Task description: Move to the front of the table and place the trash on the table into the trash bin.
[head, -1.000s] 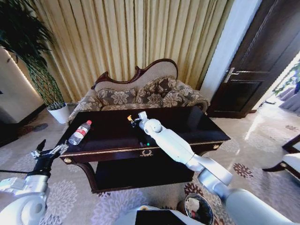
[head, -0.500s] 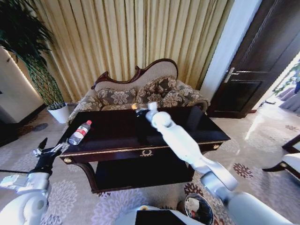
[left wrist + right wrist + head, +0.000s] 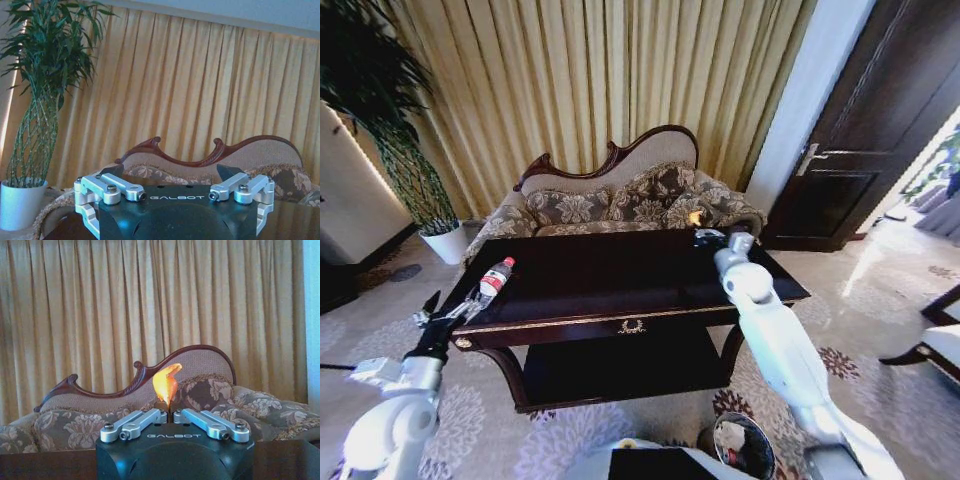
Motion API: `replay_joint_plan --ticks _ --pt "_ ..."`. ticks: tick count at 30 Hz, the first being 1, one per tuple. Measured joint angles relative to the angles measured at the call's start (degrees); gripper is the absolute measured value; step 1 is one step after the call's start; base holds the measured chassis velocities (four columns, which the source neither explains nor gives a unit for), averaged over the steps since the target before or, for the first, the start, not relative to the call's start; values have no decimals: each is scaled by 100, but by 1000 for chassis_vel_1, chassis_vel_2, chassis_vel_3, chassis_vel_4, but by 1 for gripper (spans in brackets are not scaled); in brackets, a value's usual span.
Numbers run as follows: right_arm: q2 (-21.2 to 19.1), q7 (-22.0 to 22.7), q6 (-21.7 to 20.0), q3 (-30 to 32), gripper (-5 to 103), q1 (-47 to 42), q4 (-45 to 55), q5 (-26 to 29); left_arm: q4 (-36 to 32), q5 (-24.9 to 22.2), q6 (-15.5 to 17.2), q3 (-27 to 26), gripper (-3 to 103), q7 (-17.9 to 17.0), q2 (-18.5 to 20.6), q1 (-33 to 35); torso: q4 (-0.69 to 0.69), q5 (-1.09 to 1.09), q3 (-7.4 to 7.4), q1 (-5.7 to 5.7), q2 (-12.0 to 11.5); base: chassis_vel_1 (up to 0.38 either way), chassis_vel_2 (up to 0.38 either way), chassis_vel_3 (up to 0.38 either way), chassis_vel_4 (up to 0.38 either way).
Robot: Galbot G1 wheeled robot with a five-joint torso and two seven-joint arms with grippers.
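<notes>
At the far left of the head view, around nine o'clock, a tall green plant [image 3: 380,120] rises from a white pot [image 3: 447,240] against the golden curtains [image 3: 610,90]. Lower, near eight o'clock, the left gripper [image 3: 448,315] hovers just off the left end of the table [image 3: 620,290], its fingers spread wide apart and empty; the left wrist view shows the same gripper [image 3: 170,172] with both jaws far apart and nothing between them. Just beside it, on the tabletop's left end, lies the clear plastic bottle [image 3: 492,282] with its red label and cap, its cap end pointing toward twelve o'clock.

Toward the middle, the dark glossy tabletop runs across with its gold emblem [image 3: 633,325] on the front edge and a lower shelf beneath. Behind it, at twelve o'clock, stands the patterned sofa [image 3: 620,200].

Right of centre, near two o'clock, the right gripper [image 3: 698,226] is raised above the table's far right corner, fingers pinched together on a small orange piece [image 3: 695,216]. In the right wrist view the orange piece [image 3: 165,384] stands up from the closed fingertips of that gripper [image 3: 168,410].

At five o'clock, on the floor in front of the table, sits the round trash bin [image 3: 743,445]. At the right edge stands a dark door [image 3: 870,130].
</notes>
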Motion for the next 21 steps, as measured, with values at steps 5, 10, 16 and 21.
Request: replay_joint_plan --ticks 5,10,16,21 --pt "99 0 45 134 2 -383 280 11 41 -13 4 5 100 -43 43 -15 -2 1 0 0 0 0 0 0 0" --pt "161 0 97 158 2 -583 315 17 39 -32 5 -25 100 -51 51 13 0 1 0 1 -1 10 -13 -10 9" --pt "204 0 140 153 2 -691 321 9 16 -40 4 -54 100 -54 38 43 -1 1 1 3 0 93 -85 -87 87" --pt "218 0 156 162 2 -751 333 -2 0 -40 0 -53 100 -54 5 61 -2 1 1 2 -1 190 -194 -197 195"
